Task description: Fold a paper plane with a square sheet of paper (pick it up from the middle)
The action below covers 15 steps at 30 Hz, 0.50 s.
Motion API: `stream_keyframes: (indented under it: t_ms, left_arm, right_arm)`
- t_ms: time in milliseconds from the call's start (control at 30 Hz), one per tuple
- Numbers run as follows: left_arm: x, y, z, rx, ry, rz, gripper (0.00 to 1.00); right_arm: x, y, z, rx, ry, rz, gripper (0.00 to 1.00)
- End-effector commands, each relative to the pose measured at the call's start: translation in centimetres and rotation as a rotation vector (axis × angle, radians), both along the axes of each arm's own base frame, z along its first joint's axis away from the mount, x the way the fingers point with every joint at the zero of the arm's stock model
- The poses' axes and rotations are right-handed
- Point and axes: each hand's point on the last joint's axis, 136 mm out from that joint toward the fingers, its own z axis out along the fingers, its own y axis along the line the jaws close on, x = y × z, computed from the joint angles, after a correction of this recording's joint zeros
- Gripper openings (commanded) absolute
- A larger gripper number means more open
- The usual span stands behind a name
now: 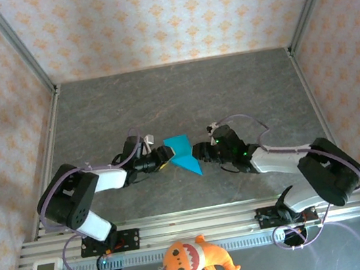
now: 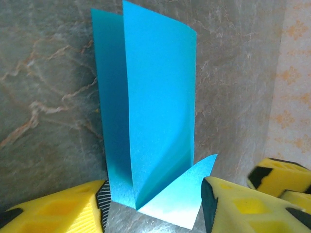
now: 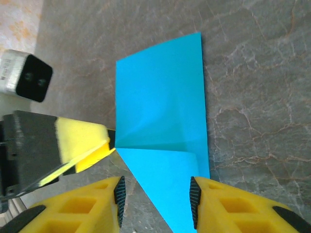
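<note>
here paper (image 1: 182,149) btwn l hand (image 2: 153,200), r hand (image 3: 155,194).

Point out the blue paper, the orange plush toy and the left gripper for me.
blue paper (image 1: 181,150): top view, middle of the folded sheet.
orange plush toy (image 1: 184,262): top view, on its face.
left gripper (image 2: 154,196): left wrist view, midway between its yellow fingertips.

No legible writing anywhere. Small white gadget (image 1: 48,267) on the front rail (image 1: 201,222) has what looks like a screen, digits too small to read. Pale block (image 3: 9,73), right wrist view: faint print, blurred, unreadable.
</note>
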Motion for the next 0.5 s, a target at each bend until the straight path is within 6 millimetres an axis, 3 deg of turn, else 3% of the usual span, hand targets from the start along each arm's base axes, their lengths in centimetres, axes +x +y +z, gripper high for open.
stream_keyframes:
  t_ms: [0,200,467]
  left_arm:
    - [0.8,-0.3,0.6,0.003,-0.030,-0.034,0.50]
    - [0.8,-0.5,0.2,0.014,-0.021,-0.056,0.44]
    - [0.9,-1.5,0.4,-0.029,-0.016,-0.098,0.44]
  right_arm:
    - [0.5,-1.0,0.3,-0.003,-0.033,-0.055,0.42]
    - [0.4,-1.4,-0.2,-0.015,-0.025,-0.067,0.42]
    - [0.8,-1.8,0.4,-0.014,-0.044,-0.098,0.42]
